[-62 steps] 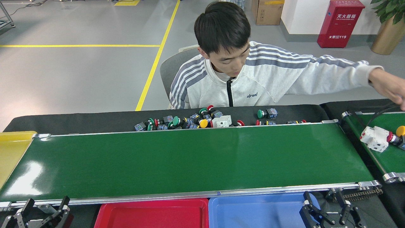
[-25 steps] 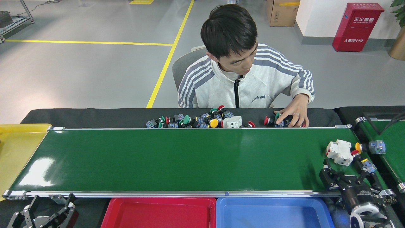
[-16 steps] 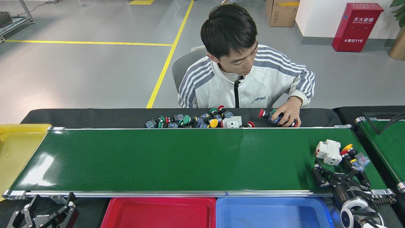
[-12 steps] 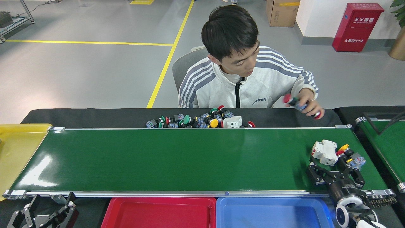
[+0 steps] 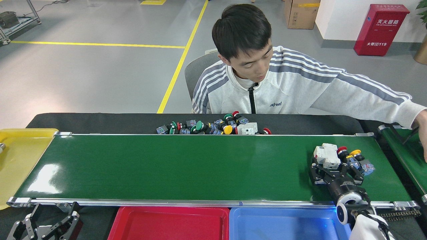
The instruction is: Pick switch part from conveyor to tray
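The conveyor (image 5: 186, 166) runs the width of our view, bare except for a small cluster at its right end. Below its near rail sit the red tray (image 5: 168, 224) and the blue tray (image 5: 283, 222); a yellow tray (image 5: 20, 160) lies off the left end. Across the belt a person (image 5: 267, 80) reaches an arm out to our right, with a heap of spare switch parts (image 5: 213, 127) on the black cloth in front of them.

The step in hand, as we judge it, is the grasp. Our right gripper (image 5: 335, 170) is out over the belt with its fingers closing on the white switch part (image 5: 326, 156), which lies on the conveyor touching a red-capped button (image 5: 342, 151) and beside a yellow-capped one (image 5: 355, 154). To do this well we should straddle the white block alone, stay low while closing, and keep the neighbours outside the fingers, since they crowd its right side. Which tray it belongs in we cannot tell from here.

Our left gripper (image 5: 48, 224) rests below the near rail, fingers apart and empty.
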